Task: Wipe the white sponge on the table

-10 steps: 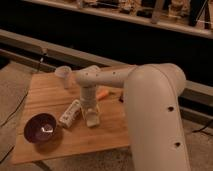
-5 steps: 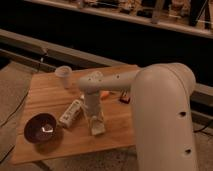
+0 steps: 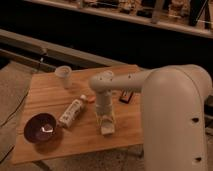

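The sponge (image 3: 107, 129) is clamped in the tool (image 3: 106, 122) and held above the worktop (image 3: 50, 95), directly under it, right of the carton (image 3: 71, 113).

Dim, warm light falls on the tabletop (image 3: 50, 95) from above; beyond its far edge all is near black. The dark bowl (image 3: 41, 128) carries a small glint (soft shadow beside it). Everything looks blurred.
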Controlling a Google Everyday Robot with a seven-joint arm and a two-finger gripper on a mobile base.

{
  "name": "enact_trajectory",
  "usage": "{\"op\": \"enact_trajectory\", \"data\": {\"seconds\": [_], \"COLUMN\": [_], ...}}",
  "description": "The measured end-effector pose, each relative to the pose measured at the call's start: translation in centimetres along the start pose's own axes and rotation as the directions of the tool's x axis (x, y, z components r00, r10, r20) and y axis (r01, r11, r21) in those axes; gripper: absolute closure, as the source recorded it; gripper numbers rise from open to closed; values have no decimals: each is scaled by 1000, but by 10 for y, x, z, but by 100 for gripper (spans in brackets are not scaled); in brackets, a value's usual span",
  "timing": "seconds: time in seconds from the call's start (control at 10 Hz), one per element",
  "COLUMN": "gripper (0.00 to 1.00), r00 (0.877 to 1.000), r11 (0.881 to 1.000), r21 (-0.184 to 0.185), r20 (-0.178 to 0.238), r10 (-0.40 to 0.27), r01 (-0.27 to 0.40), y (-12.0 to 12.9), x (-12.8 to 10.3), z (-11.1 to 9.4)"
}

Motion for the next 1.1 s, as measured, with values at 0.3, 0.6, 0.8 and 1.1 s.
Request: {"op": "enact_trajectory", "data": {"seconds": [0.3, 0.6, 0.8, 1.1], "gripper": [100, 100, 100, 100], "r00": [999, 998, 997, 992], "r11": [999, 1000, 999, 997], "r21": [20, 26, 31, 37], "r20": [24, 55, 76, 99], "r10": [42, 6, -21, -77], "r01": [-43, -8, 19, 74], "y": [-22, -14, -4, 19], "x": [-23, -53, -69, -88], "z": [-7, -11, -14, -21]}}
